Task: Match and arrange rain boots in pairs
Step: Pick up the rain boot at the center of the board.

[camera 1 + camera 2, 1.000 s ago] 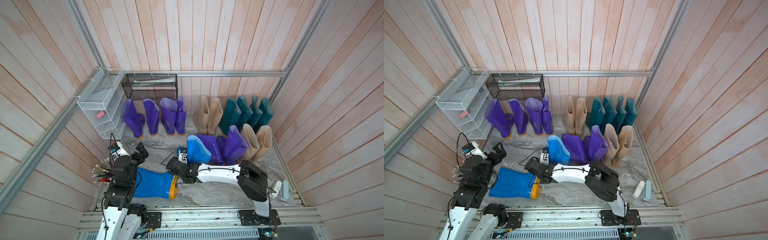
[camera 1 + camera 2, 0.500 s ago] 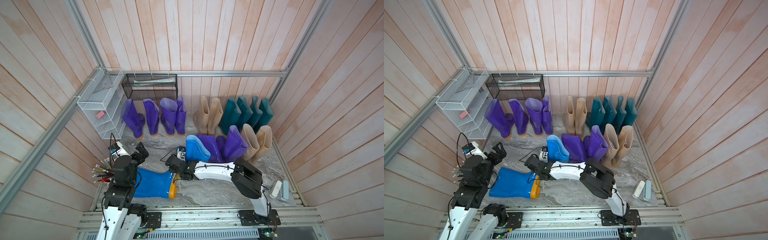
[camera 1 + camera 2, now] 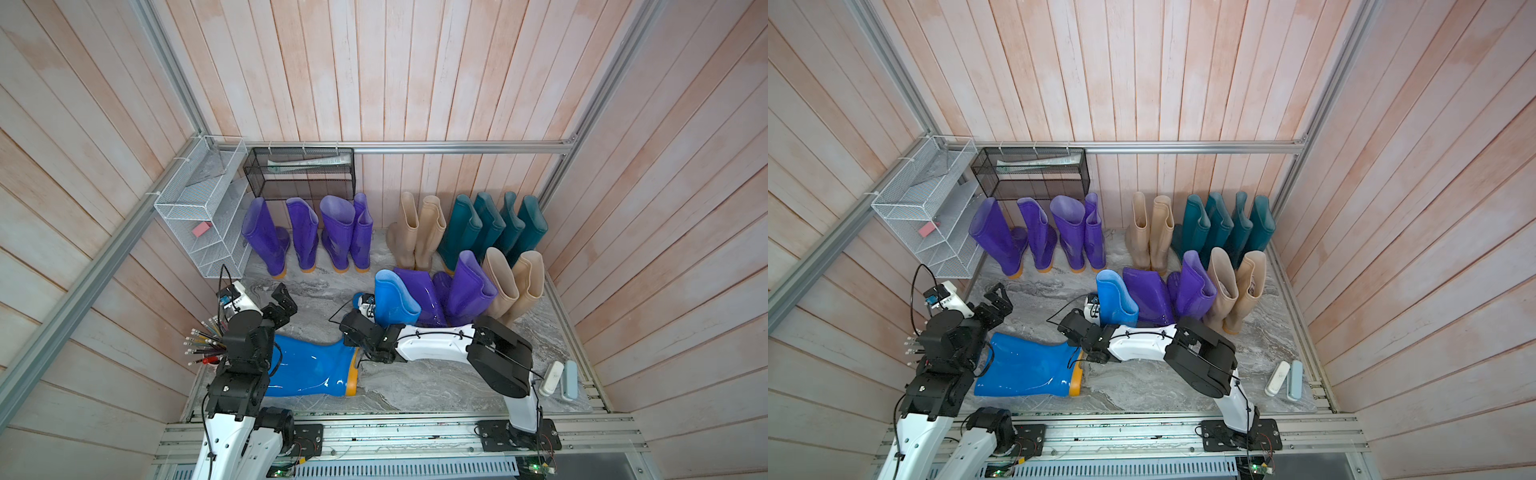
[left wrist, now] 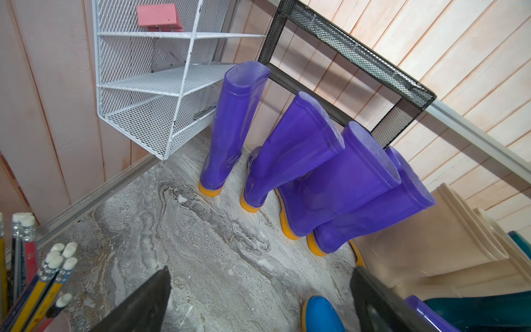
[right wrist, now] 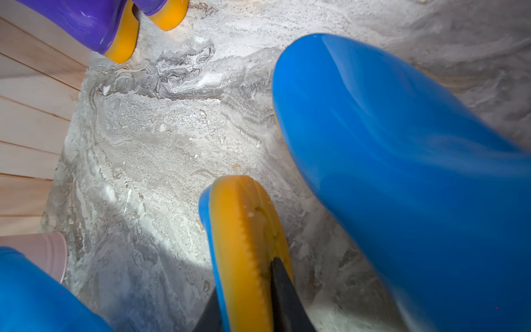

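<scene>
Blue boot (image 3: 307, 368) lay flat at the tabletop's (image 3: 415, 386) near edge.
Its long axis ran side to side, orange sole (image 5: 244, 235) toward the right tool (image 5: 247, 287), which pinched that sole; beyond, the left tool (image 3: 284, 301) gaped empty.

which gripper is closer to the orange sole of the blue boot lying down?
Right. The right gripper clamps the sole of the lying blue boot; the left gripper hangs open above the floor, off the boot's shaft end.
</scene>
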`<state>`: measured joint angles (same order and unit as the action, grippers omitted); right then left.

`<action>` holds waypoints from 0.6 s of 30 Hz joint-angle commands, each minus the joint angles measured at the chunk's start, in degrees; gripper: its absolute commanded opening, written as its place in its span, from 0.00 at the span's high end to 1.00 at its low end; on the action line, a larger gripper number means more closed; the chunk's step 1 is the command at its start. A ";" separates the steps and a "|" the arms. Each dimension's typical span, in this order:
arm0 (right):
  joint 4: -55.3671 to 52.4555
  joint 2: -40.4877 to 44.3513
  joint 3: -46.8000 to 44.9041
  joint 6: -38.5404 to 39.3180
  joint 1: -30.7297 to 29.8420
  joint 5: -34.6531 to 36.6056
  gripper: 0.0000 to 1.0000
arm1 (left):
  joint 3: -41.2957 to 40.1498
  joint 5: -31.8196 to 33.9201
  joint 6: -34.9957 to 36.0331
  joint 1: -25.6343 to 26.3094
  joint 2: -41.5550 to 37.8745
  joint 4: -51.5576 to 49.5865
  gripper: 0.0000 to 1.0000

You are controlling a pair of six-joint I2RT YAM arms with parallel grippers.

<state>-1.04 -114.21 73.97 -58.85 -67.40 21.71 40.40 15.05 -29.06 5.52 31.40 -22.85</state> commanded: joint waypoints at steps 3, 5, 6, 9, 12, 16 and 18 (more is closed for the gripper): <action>8.59 9.74 -4.65 4.47 0.03 -4.07 0.93 | 7.82 -4.46 4.51 -0.30 1.63 -2.58 0.00; 7.87 11.47 -3.71 6.63 -0.43 -4.45 0.93 | 10.77 -6.26 4.82 -0.32 2.56 -4.22 0.00; 7.26 12.19 -2.92 7.76 -0.96 -4.50 0.93 | 12.27 -7.34 4.75 -0.29 3.05 -5.00 0.00; 7.02 14.13 -1.78 9.69 -1.76 -5.15 0.94 | 15.45 -9.97 4.36 -0.25 3.73 -5.93 0.00; 8.67 16.14 -2.25 10.47 -2.12 -7.40 0.94 | 18.77 -11.77 4.28 -0.25 4.49 -7.25 0.00; 9.37 17.78 -1.48 12.46 -2.97 -9.69 0.94 | 23.22 -13.59 4.94 -0.33 5.19 -9.33 0.00; 9.43 18.63 -0.53 14.08 -3.52 -10.38 0.94 | 24.94 -14.05 5.32 -0.31 5.34 -10.12 0.00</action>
<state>2.42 -98.87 69.63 -45.93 -69.82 15.29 62.89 3.36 -25.21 5.52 36.60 -30.35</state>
